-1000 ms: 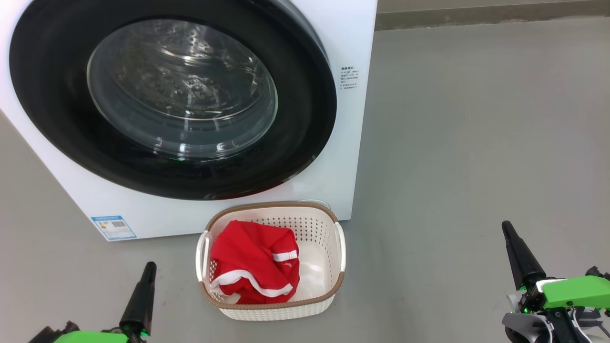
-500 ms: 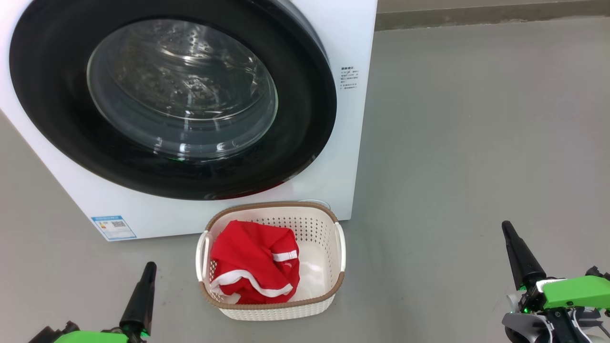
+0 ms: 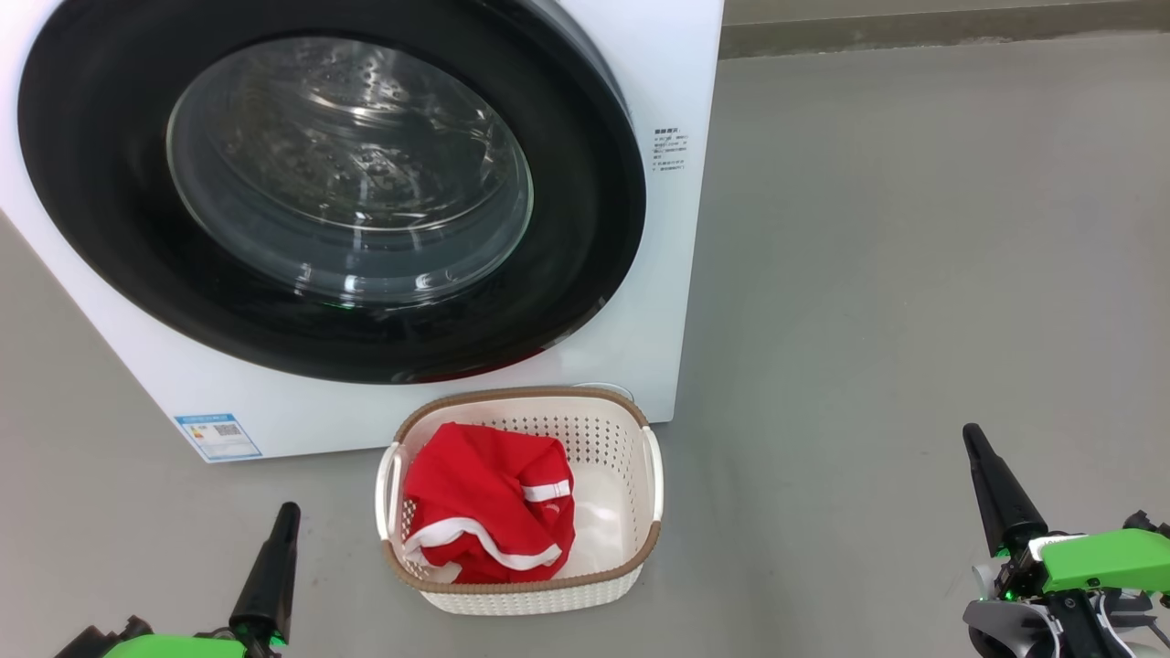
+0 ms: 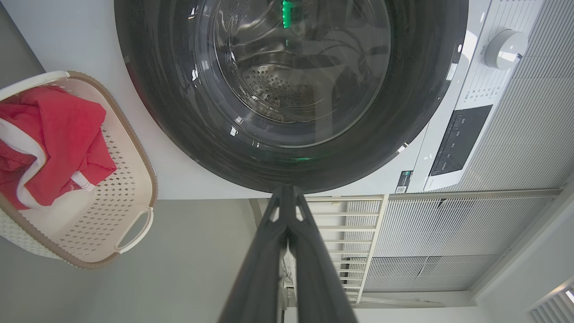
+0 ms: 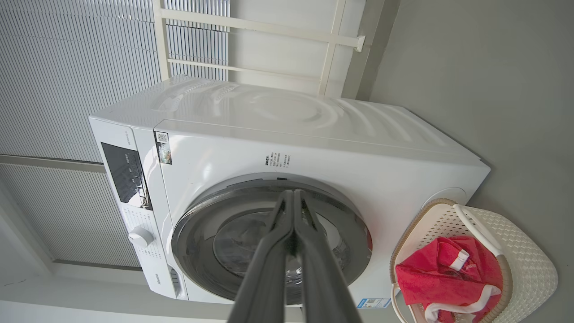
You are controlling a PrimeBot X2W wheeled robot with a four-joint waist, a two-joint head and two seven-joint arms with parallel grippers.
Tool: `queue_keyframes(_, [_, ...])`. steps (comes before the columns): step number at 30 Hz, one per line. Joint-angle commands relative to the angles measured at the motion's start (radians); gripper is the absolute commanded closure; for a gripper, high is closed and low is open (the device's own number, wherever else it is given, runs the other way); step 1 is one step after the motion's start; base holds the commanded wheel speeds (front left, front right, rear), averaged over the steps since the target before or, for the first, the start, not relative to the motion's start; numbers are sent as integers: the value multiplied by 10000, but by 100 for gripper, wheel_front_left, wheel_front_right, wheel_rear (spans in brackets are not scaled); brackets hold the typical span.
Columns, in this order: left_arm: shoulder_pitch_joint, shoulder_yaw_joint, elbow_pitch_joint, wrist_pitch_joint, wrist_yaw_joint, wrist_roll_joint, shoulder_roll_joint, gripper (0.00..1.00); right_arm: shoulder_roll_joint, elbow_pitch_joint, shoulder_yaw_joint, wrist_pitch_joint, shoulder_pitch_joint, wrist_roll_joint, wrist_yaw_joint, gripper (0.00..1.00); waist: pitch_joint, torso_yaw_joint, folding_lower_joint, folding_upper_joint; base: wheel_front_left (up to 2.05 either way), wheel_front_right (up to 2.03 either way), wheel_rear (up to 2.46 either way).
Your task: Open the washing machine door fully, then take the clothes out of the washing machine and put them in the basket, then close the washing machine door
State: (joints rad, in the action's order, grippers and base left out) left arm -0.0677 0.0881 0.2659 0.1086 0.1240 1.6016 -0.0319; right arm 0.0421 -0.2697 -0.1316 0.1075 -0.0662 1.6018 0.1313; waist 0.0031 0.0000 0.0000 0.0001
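Washing machine door [image 3: 585, 274]: shut; rim cropped at 12 o'clock.
Clothes [image 3: 484, 512]: heaped in basket [image 3: 521, 396], 6 o'clock of door; underside hidden.
Left claw [image 3: 287, 514]: closed, empty; base cropped.
Right claw [image 3: 971, 437]: closed, empty.

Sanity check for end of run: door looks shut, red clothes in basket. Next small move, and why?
Probably none: just stay parked. The door looks closed on the washing machine, the drum seen through it looks empty, the clothes lie in the basket, and the left pincer and right pincer are shut, empty and clear of everything.
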Motion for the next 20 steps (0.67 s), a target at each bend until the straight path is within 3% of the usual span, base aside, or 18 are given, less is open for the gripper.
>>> queue_keyframes(1, [-403, 257, -208, 46, 67, 70, -183, 100, 82, 249, 168, 65, -418, 59, -6, 100, 0, 0, 0, -1, 0, 0, 0])
queue_keyframes(20, [-403, 256, -208, 46, 67, 71, -183, 100, 82, 249, 168, 66, -418, 59, -6, 100, 0, 0, 0, -1, 0, 0, 0])
